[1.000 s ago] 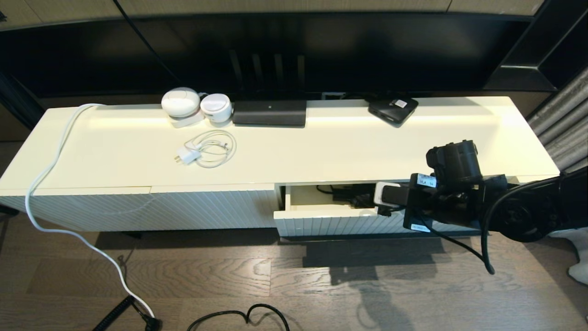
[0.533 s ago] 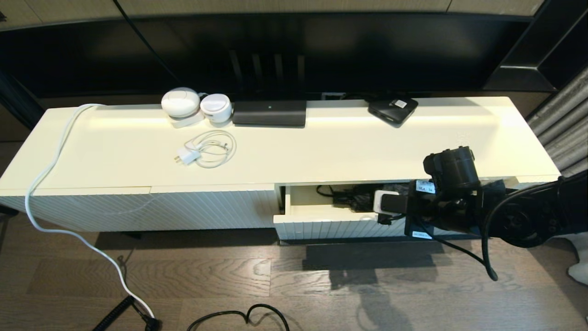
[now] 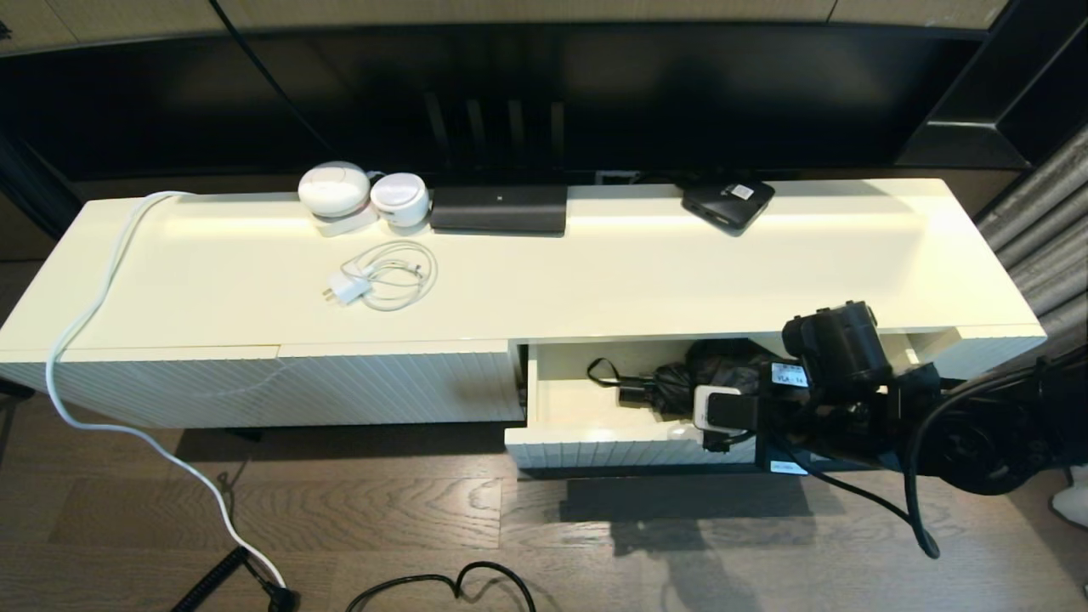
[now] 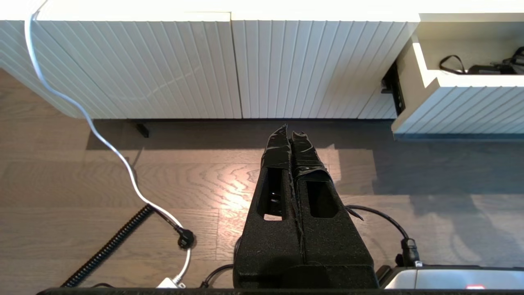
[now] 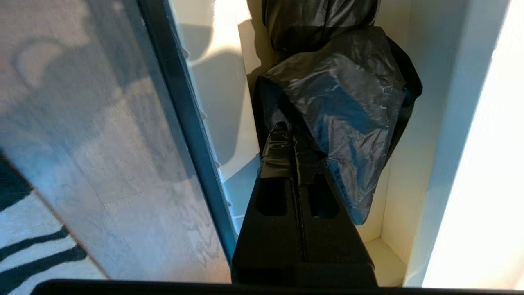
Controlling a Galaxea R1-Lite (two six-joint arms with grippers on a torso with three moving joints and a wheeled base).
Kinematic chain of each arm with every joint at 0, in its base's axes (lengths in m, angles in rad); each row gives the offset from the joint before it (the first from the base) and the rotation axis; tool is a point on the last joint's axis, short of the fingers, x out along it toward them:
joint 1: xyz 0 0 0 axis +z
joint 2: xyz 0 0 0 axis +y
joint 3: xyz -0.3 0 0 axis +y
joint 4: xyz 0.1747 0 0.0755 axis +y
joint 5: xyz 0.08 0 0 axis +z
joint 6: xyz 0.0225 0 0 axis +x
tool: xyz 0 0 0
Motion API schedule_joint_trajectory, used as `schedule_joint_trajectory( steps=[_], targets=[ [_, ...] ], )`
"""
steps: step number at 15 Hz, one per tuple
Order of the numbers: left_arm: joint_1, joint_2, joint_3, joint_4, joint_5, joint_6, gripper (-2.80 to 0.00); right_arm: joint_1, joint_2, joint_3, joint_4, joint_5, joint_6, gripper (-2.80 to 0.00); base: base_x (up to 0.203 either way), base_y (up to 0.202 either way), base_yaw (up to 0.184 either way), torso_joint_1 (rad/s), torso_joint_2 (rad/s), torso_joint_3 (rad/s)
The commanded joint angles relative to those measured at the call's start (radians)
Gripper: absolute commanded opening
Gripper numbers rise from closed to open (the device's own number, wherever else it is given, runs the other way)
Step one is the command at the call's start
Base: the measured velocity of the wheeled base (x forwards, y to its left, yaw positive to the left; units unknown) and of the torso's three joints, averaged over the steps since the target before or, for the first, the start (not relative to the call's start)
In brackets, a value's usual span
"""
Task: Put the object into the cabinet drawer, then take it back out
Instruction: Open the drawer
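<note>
The cream drawer [image 3: 595,446] with its vertically ribbed front stands pulled out of the cabinet's right half. Inside it lies the black folding umbrella [image 3: 680,378], its short handle and wrist loop [image 3: 599,370] pointing left. My right arm [image 3: 837,374] reaches down into the drawer's right part. In the right wrist view the right gripper [image 5: 288,131] is shut, just behind the drawer front [image 5: 192,123], with its tips against the umbrella's glossy fabric [image 5: 339,94]. My left gripper [image 4: 290,133] hangs shut and empty over the floor, left of the drawer [image 4: 450,106].
On the cabinet top stand a long black box [image 3: 499,208], a small flat black box [image 3: 727,202], two white round devices [image 3: 336,189] and a coiled white charger [image 3: 382,276]. A white cord [image 3: 85,323] drops to the floor past the diagonally ribbed panel [image 3: 255,387].
The drawer has slid further out toward me together with my right arm. More of the umbrella, its handle and its loop shows now.
</note>
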Motion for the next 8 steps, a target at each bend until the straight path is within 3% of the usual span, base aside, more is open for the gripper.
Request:
schedule_joint_trajectory(
  steps=[1,8],
  targets=[
    [0.001,0.001,0.001,0.000,0.000,-0.001,-2.80,0.004,-0.007,0.012,0.007,0.002,-0.006,-2.80,0.000,0.000,0.000,0.000,0.00,0.000],
    [-0.001,0.001,0.002,0.000,0.000,-0.001,-2.80,0.032,-0.073,0.112,0.010,0.008,-0.005,-2.80,0.000,0.000,0.000,0.000,0.00,0.000]
  ],
)
